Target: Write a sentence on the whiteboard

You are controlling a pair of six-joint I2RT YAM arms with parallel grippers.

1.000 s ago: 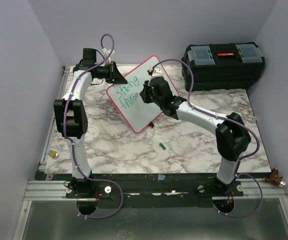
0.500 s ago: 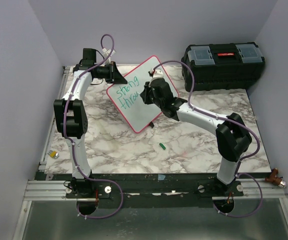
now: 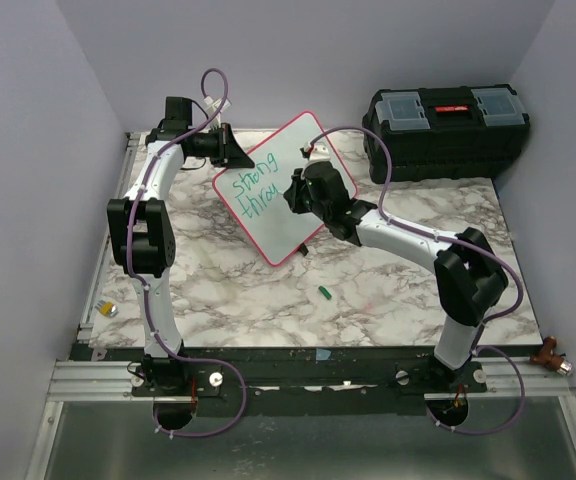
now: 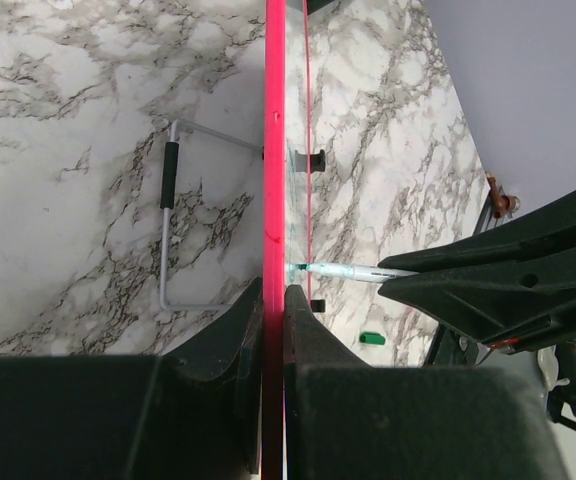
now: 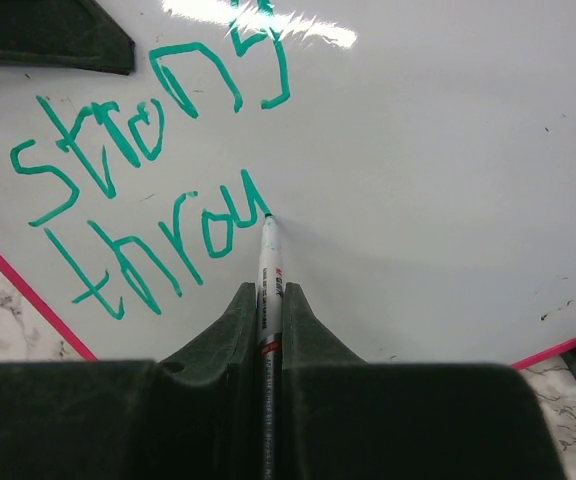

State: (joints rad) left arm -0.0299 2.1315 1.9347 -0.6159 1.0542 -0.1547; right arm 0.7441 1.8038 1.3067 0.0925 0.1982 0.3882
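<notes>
Pink-framed, the whiteboard (image 3: 280, 232) stands tilted on the marble table (image 3: 228, 290), far of centre, propped on a wire stand (image 4: 168, 230) at its back. At left, the left gripper (image 4: 273, 292) is pinched tight on the frame's edge, bracing the board. Green lettering, the sentence (image 5: 148, 185), reads "strong" above "throu" so far. To its right, the right gripper (image 5: 268, 292) is closed firmly on a marker (image 5: 268, 262), whose tip touches the board just after the "u". The step in hand appears to be finishing "through". It calls for light, even pressure so the braced board does not rock, strokes matched in height to the neighbouring letters, and room left below for the last word. A black toolbox (image 3: 448, 130) sits far right, close beside the board.
</notes>
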